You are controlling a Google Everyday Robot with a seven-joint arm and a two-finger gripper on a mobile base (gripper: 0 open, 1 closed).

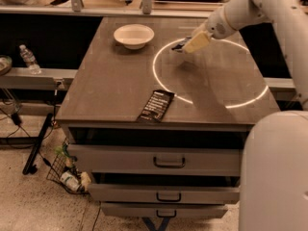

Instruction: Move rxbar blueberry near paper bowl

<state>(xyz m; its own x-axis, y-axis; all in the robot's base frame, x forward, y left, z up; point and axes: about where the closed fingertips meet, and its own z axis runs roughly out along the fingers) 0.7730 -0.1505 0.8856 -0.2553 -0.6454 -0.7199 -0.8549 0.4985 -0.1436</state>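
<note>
The paper bowl is off-white and round, at the back left of the dark tabletop. My gripper hangs above the table's back middle, to the right of the bowl, its pale fingers shut on the rxbar blueberry, a small dark wrapper sticking out to the left of them. The bar is held clear of the surface, about a bowl's width from the bowl.
A longer flat black bar wrapper with white text lies near the table's front edge. A bright ring of light marks the tabletop's right half. Drawers are below, and a water bottle stands on a ledge at left.
</note>
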